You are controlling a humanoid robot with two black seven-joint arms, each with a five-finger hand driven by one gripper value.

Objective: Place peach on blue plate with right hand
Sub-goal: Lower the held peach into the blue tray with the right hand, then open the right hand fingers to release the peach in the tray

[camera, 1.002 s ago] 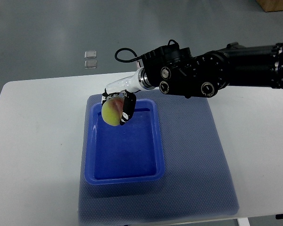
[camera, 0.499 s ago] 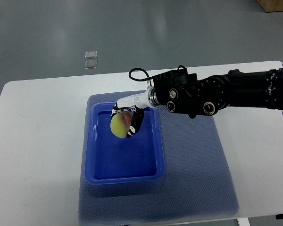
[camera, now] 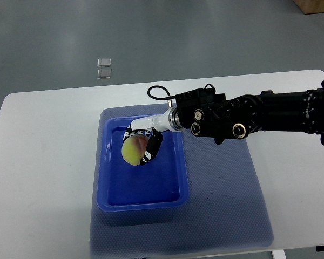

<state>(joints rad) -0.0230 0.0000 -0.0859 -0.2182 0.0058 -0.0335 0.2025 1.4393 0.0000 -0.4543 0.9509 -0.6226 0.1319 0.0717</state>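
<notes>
My right hand (camera: 141, 144) reaches in from the right edge on a black arm and is shut on a yellow-green peach (camera: 133, 151) with a pink blush. The hand holds the peach low over the inside of the blue plate (camera: 142, 191), a rectangular blue tray, in its upper half. I cannot tell whether the peach touches the tray floor. The fingers wrap over the peach's top and right side. The left arm does not show.
The blue tray sits on a blue-grey mat (camera: 221, 199) on a white table (camera: 43, 162). Two small clear squares (camera: 103, 67) lie on the grey floor beyond the table.
The right hand has carried the peach from above the tray's far rim down and toward me, into the tray. The arm has lowered and drawn back to the right.
</notes>
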